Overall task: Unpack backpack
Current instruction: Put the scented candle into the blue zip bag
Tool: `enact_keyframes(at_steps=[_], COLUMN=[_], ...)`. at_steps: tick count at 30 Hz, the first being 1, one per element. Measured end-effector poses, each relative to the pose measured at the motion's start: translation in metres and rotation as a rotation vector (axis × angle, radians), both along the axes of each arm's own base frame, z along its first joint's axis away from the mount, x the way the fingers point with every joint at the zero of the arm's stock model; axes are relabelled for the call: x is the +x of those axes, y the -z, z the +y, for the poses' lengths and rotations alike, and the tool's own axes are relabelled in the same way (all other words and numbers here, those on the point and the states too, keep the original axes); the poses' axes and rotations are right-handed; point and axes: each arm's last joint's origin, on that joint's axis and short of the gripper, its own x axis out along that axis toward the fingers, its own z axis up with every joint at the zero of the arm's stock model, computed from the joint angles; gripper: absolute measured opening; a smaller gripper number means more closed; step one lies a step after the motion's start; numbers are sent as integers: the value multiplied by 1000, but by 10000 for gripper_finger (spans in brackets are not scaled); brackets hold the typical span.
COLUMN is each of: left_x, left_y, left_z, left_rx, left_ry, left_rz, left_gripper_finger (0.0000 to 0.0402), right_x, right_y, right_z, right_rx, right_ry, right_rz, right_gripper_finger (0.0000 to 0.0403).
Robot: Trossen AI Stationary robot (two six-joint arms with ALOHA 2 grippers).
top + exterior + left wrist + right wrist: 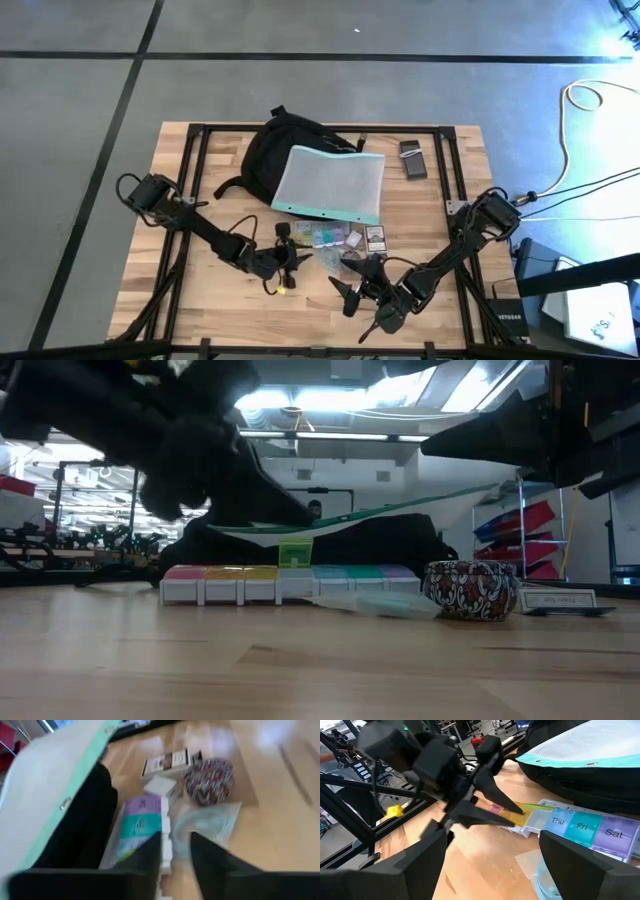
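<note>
1. Wood table [200,290] on a black frame, grey floor around it; the low view shows a workshop behind.
2. Backpack [270,155] lies at upper centre of the high view, at the table's far edge.
3. A mesh pouch [330,183] with teal edging lies on the backpack's right side, overhanging toward the table centre.
4. Pill box [325,236], a rainbow row of day compartments, sits just below the pouch in the high view; the right wrist view shows "Thu", "Fri", "Sat" lids.
5. A patterned round tin [468,590] sits right of the pill box in the low view; a card [376,239] lies near it and a clear bag [210,822] beside the tin.
6. A dark phone-like item [412,160] lies at upper right of the table.
7. Left gripper [300,258], lower centre, is at the pill box's left end, fingers nearly closed above the box's end; no grip.
8. Right gripper [352,285], lower centre-right, jaws spread wide, nothing between them, just off the pill box.
</note>
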Motion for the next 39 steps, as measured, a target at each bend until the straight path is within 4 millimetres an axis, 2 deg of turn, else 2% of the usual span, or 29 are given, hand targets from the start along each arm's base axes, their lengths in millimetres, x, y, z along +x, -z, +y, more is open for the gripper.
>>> enact_keyframes(at_steps=[2,6,11,16,26,31,39], left_x=[1,1,3,6,2,2,7], left_y=[-2,-9,-12,-9,-8,-5,2], left_z=[-1,-2,3,13,17,19,36], left_rx=[0,-7,-30,-124,-85,-121,-228], left_ry=[27,44,24,-37,-218,-219,-185], left_rz=[-7,-39,-56,-65,-101,-77,3], left_gripper_finger=[13,2,0,0,0,0,0], right_x=[0,0,0,0,0,1,2], right_y=[0,0,0,0,0,-1,-3], right_z=[0,0,0,0,0,1,1], right_rx=[0,2,10,11,7,24,34], right_ry=[-1,-6,-12,-12,-11,-10,-5], right_rz=[1,4,3,1,6,-11,-27], right_gripper_finger=[301,301,301,301,301,301,301])
